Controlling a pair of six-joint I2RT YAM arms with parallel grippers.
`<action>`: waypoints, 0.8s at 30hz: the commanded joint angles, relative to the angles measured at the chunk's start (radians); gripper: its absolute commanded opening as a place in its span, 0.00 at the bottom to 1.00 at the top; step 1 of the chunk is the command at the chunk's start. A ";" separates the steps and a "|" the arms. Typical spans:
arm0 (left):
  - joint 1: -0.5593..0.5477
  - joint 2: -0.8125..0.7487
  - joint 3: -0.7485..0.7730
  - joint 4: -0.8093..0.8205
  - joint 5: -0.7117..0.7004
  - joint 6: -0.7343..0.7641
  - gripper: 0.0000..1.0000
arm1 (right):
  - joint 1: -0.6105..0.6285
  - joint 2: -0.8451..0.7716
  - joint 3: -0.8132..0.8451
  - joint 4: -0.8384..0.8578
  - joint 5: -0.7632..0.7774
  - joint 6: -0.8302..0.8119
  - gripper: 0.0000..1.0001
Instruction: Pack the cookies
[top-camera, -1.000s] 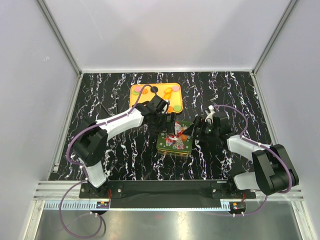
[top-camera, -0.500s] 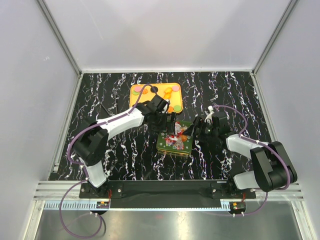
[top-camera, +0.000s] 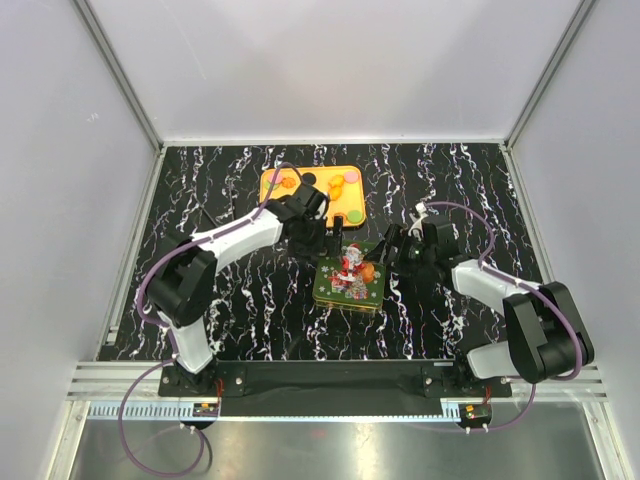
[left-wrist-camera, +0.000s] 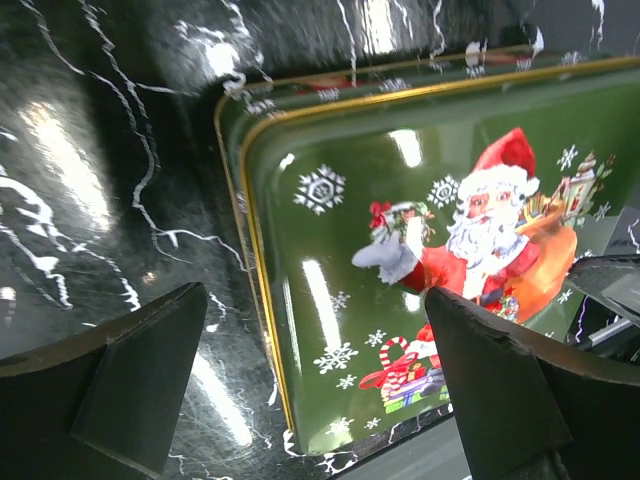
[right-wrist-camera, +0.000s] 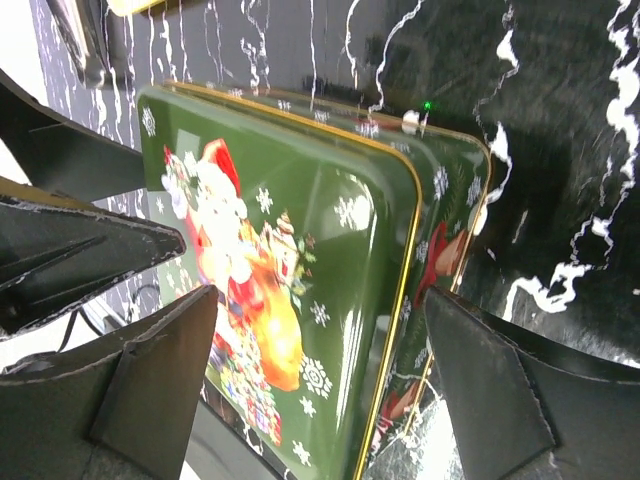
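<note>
Cookies (top-camera: 338, 186): small flat discs, orange with a few pink, green and black, lying on an orange tray at the far middle of the counter.
Tray (top-camera: 318, 170): flat on the counter; the left arm covers its near-left part.
Tin (top-camera: 350, 280): green with a gold rim, just in front of the tray; a Santa lid (left-wrist-camera: 420, 230) lies on top, and the right wrist view shows it sitting squarely on the base.
Left hand (left-wrist-camera: 315, 298): fingers spread wide, holding nothing, over the tin's far-left corner, between tray and tin.
Right hand (right-wrist-camera: 320, 298): fingers also wide apart and empty, at the tin's right side.
Counter (top-camera: 230, 300): black with white veining.
</note>
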 joint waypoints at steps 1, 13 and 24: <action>0.009 0.007 0.061 0.001 0.003 0.033 0.99 | 0.009 0.017 0.059 -0.029 0.048 -0.020 0.92; 0.039 0.084 0.155 -0.029 -0.033 0.053 0.99 | -0.040 0.116 0.138 -0.052 0.065 -0.040 0.89; 0.062 0.162 0.204 -0.024 -0.045 0.055 0.99 | -0.049 0.198 0.178 -0.054 0.063 -0.054 0.80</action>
